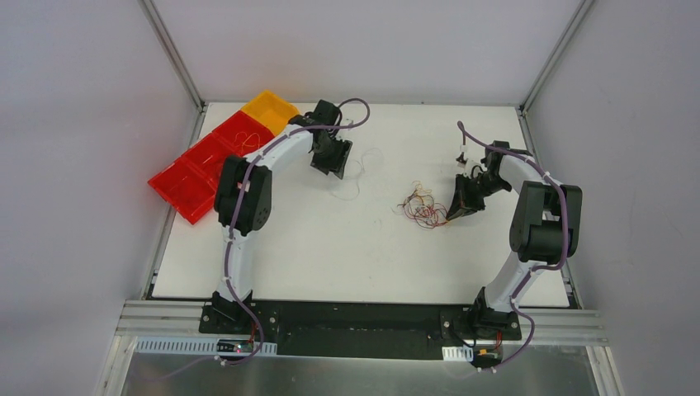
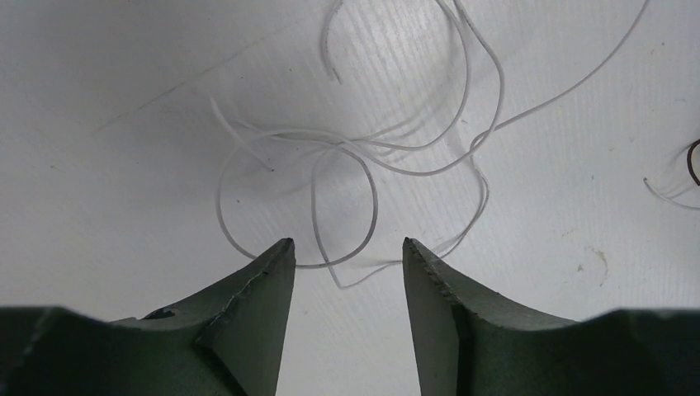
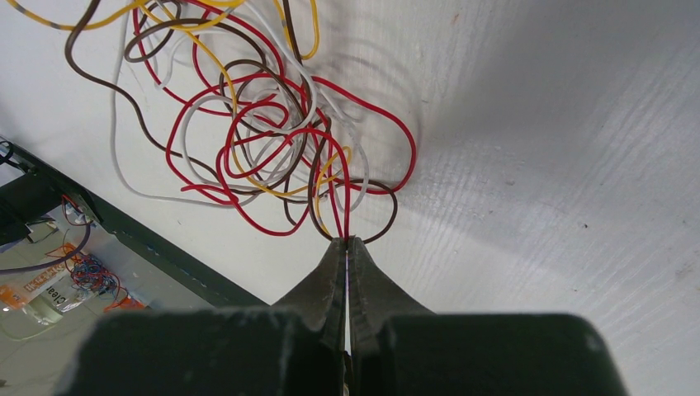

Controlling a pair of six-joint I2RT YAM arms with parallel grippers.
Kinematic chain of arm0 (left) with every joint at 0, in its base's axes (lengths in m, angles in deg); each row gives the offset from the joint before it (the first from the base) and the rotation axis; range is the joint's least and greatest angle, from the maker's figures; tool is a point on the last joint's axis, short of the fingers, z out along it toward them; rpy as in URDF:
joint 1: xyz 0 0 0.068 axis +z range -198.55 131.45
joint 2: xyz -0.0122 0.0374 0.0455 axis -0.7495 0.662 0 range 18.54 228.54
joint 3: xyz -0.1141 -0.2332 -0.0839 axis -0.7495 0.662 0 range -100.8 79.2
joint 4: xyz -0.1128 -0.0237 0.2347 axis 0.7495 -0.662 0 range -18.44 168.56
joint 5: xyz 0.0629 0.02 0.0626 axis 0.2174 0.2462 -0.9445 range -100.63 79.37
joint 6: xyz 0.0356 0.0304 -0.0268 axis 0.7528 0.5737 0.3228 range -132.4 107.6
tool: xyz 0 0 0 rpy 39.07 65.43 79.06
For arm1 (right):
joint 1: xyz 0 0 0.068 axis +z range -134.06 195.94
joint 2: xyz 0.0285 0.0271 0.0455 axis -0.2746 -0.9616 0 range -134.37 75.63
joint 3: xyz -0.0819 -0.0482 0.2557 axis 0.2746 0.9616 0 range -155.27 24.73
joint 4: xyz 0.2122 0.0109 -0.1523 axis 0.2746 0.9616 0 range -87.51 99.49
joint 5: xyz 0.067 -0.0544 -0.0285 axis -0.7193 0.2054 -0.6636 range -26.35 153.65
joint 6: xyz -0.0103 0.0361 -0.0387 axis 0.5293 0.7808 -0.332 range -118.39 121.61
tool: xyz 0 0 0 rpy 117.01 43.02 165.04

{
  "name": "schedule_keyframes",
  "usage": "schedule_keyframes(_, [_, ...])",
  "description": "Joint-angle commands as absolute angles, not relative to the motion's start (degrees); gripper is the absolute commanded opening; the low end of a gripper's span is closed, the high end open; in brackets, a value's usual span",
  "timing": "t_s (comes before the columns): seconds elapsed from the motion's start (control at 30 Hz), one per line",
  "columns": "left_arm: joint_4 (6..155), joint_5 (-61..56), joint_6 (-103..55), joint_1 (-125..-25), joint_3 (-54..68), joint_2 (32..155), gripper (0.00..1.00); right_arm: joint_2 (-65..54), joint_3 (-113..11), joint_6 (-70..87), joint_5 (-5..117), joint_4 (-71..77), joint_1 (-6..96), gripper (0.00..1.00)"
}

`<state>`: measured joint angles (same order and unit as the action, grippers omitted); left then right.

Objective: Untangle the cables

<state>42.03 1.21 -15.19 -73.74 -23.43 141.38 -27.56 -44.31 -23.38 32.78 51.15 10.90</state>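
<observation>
Top external view: my two arms bend inward over the white counter (image 1: 347,256). The cable tangle (image 1: 423,208), a knot of red, yellow, brown and white wires, lies right of the middle. My right claw (image 3: 347,241) is pinched tight on its near edge, tips together, with red wire running in between them. The rest of the knot fans out ahead of that claw on the counter.

Well apart to the left, the loose white strands (image 2: 355,157) curl flat just ahead of my left claw (image 2: 347,247). That claw stands wide and holds nothing, one loop lying between its tips. A dark wire end (image 2: 693,161) peeks in at the right edge of the left wrist view.

A row of red bins (image 1: 206,169) and an orange bin (image 1: 271,110) sit at the far left corner, beside my left arm.

Past the counter's edge, the right wrist view shows an orange label (image 3: 45,289); its lettering is only partly readable.
</observation>
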Motion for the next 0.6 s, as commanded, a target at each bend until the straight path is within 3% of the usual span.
schedule_keyframes(0.0, [40.0, 3.2, -14.9, -74.3, -23.8, 143.6, 0.47, -27.0, -44.8, -23.4, 31.8, 52.8, 10.8, 0.00])
schedule_keyframes(0.27, [40.0, 3.8, -15.1, -74.2, -25.6, 146.2, 0.30, -27.6, -46.2, -23.3, 31.9, 53.5, 10.8, 0.00])
schedule_keyframes(0.4, [40.0, 3.9, -13.7, -74.1, -27.1, 143.5, 0.00, -27.5, -46.1, -23.5, 32.0, 53.7, 10.7, 0.00])
schedule_keyframes(0.57, [40.4, 7.5, -14.1, -70.2, -32.8, 137.2, 0.00, -27.3, -46.3, -23.6, 32.0, 53.8, 10.6, 0.00])
